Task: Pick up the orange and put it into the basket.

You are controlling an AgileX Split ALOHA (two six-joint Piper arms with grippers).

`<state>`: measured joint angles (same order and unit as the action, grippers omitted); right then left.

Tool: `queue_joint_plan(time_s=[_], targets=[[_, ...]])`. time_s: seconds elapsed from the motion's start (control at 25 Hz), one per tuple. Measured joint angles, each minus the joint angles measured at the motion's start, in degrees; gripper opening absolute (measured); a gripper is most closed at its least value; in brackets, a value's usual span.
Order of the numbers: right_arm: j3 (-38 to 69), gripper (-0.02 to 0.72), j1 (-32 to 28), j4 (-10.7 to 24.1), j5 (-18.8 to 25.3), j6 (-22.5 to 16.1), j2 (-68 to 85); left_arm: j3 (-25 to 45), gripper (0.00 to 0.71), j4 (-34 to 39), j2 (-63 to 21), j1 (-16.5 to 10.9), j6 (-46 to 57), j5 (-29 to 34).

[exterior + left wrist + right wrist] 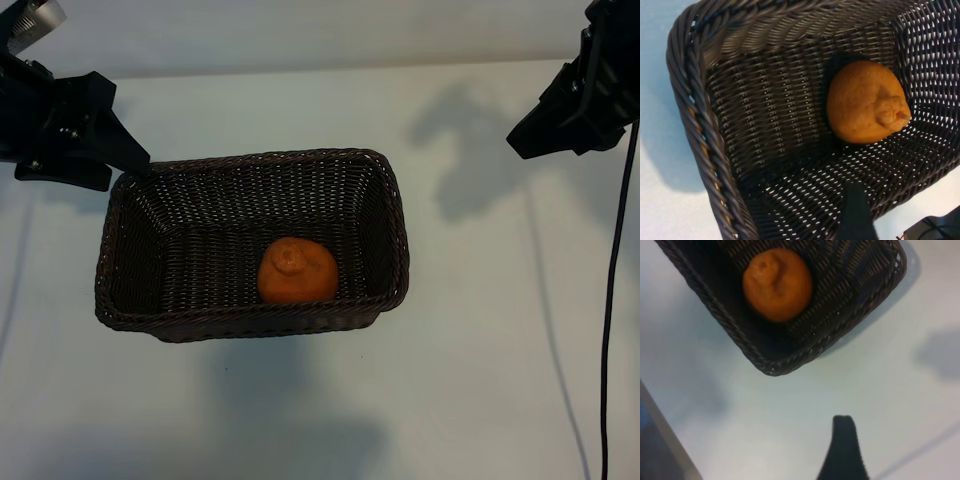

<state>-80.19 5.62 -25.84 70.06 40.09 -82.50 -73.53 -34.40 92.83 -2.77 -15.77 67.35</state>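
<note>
Exterior, orange (297, 271): lies inside the basket (118, 240), on its floor near the front wall, knobby stem end up.
Exterior, basket: sits on the pale tabletop (480, 370) between the two arms.
Exterior, left end effector (128, 158): at the basket's far left corner, tip just at the rim; fingers spread, holding nothing.
Exterior, right end effector (528, 138): raised at the upper right, well apart from the basket.
Left wrist, orange (867, 102): rests on the woven floor against a side wall; one dark fingertip (856, 212) shows over the basket.
Right wrist, end effector: one dark finger (844, 450) over bare tabletop, empty; how wide it stands cannot be told. Orange (777, 284) sits in the basket beyond.
</note>
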Motion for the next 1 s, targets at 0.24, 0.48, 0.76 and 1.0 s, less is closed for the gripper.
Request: queue_joint_plan(time_s=[0.24,0.48,0.76,1.0], targets=[[0.0,0.525,0.0,-0.5,0.0,-0.1,0.1,0.0,0.524,-0.1,0.0,0.0,0.0,0.0],[0.0,0.525,0.0,-0.8,0.0,-0.4,0.1,0.0,0.524,-0.1,0.0,0.0,0.0,0.0],[0.0,0.514,0.0,-0.9,0.0,-0.4,0.1,0.0,0.524,-1.4,0.0,0.0,0.0,0.0],[0.0,0.483,0.0,-0.9,0.0,-0.4,0.1,0.0,0.524,-1.4,0.0,0.0,-0.1,0.0]])
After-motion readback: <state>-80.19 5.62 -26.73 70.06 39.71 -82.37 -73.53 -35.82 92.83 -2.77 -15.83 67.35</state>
